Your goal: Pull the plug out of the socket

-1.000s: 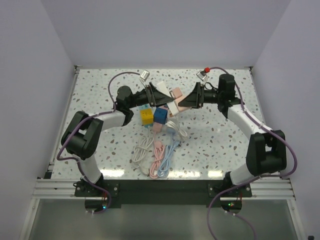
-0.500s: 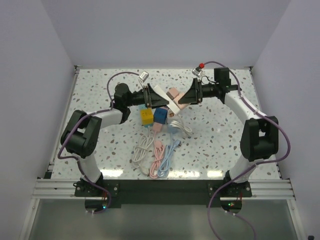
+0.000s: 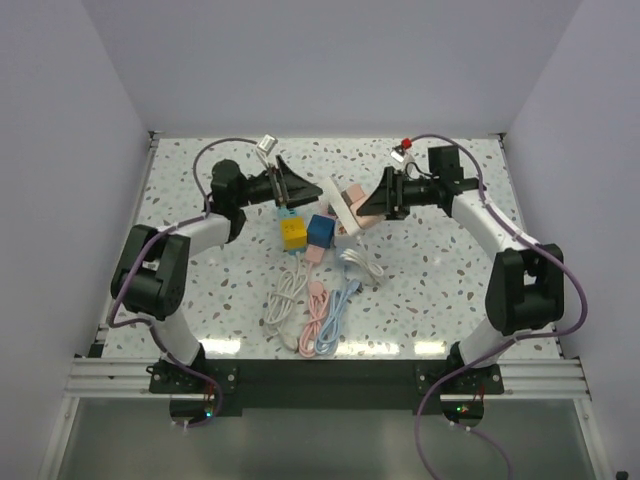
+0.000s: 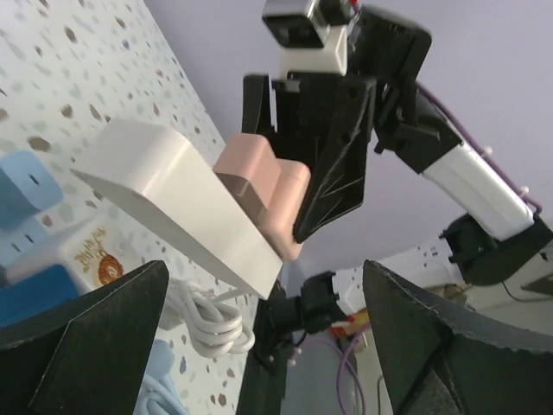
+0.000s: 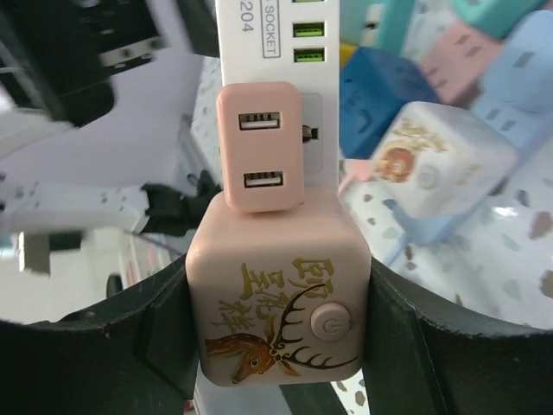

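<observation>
The white socket strip [image 3: 335, 209] hangs tilted above the table, carried only by the pink plug [image 5: 259, 147] that sits on its face. A metal prong shows at the plug's side. Just beside the plug is a pink cube [image 5: 276, 259] with a gold deer print, and my right gripper [image 5: 281, 322] is shut on that cube. In the top view my right gripper [image 3: 380, 198] reaches in from the right. My left gripper [image 3: 302, 191] stands open left of the strip, apart from it. In the left wrist view the strip [image 4: 173, 203] lies ahead of the open left gripper [image 4: 264, 275].
Under the strip on the speckled table stand a yellow cube [image 3: 293, 233], a blue cube [image 3: 321, 230] and a white cube [image 5: 441, 164]. Coiled white, pink and blue cables [image 3: 315, 305] lie nearer the front. White walls close in the table.
My left gripper has opened, let go of the white strip and drawn back to the left. The right gripper still holds the pink cube, and the strip now hangs from it.
</observation>
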### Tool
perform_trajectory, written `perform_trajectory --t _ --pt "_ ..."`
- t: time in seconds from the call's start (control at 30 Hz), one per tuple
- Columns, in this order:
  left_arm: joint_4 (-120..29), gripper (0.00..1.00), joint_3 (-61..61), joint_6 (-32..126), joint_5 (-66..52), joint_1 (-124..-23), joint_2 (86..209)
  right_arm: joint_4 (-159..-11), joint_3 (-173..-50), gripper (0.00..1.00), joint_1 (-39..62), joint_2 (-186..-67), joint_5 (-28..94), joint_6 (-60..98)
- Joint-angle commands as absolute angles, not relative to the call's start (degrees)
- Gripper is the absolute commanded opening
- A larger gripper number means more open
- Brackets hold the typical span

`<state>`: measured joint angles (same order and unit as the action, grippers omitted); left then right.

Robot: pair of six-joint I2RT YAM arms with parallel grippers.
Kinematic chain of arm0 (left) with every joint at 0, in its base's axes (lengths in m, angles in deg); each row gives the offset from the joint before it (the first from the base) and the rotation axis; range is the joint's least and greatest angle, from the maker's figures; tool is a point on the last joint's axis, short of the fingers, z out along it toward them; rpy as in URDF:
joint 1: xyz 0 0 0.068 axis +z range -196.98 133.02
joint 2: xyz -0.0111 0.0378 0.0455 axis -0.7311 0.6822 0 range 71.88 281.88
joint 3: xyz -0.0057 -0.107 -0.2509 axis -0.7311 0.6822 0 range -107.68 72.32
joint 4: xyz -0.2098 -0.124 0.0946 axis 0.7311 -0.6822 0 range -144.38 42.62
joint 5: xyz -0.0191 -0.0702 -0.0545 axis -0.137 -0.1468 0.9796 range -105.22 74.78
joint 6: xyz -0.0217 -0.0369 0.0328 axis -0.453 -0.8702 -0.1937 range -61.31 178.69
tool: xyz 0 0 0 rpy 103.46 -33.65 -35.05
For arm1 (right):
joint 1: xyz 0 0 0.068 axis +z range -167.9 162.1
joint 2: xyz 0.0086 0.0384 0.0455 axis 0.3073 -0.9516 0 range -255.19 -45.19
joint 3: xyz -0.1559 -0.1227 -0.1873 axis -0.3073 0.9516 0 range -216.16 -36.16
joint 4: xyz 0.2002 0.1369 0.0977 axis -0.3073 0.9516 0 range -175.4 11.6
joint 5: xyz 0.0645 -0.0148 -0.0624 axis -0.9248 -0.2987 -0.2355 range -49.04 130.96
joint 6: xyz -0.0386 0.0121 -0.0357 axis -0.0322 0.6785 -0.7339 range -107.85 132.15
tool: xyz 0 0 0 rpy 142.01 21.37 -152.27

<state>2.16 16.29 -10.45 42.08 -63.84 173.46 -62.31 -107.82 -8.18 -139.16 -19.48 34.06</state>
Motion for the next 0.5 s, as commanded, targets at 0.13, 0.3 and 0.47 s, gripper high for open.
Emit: perform_trajectory --t 0.13,0.3,0.47 --pt "-21.2 1.00 5.7 1.9 31.2 -63.2 165.0 -55.7 -114.2 0.00 -9.1 -131.2 -1.0 34.1" --pt "-50.4 1.00 -9.4 16.8 18.9 -70.3 170.0 -44.5 -118.3 0.00 -7.5 -127.0 13.3 27.7" --pt "-53.3 1.00 -16.3 14.8 14.2 -74.3 176.6 -42.9 -116.8 0.00 -7.1 -121.0 21.4 25.9"
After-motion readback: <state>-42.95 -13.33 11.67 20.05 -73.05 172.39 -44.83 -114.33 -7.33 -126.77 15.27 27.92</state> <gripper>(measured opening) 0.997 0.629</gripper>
